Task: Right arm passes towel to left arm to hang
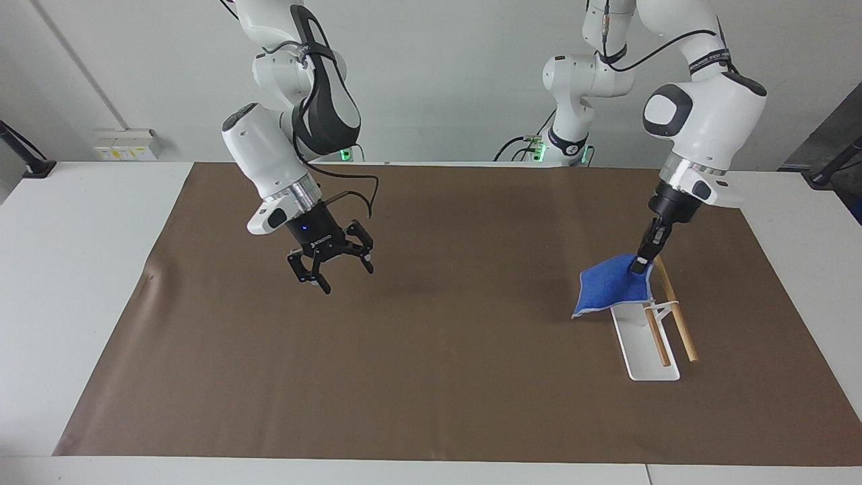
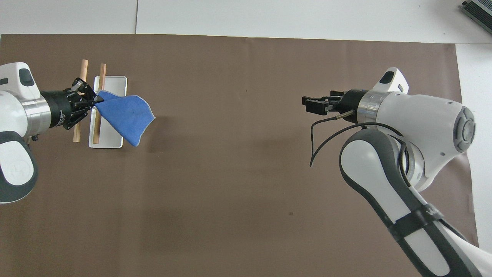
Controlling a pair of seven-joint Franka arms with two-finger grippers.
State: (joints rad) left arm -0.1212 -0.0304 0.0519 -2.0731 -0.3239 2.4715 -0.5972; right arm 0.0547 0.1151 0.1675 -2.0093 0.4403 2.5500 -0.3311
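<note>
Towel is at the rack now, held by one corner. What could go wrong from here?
1. The towel hangs from the left claw by one corner, so it may drape unevenly over the wooden bars and slide off.
2. That claw sits close over the bars; lowering further could knock the rack's white base.

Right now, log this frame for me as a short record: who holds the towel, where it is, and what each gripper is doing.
towel holder: left gripper, shut on a corner
towel: hanging in the air over the rack's end nearer the robots
rack: white base with two wooden rods, toward the left arm's end of the table
right gripper: open, empty, over the brown mat
hanging: not yet done
</note>
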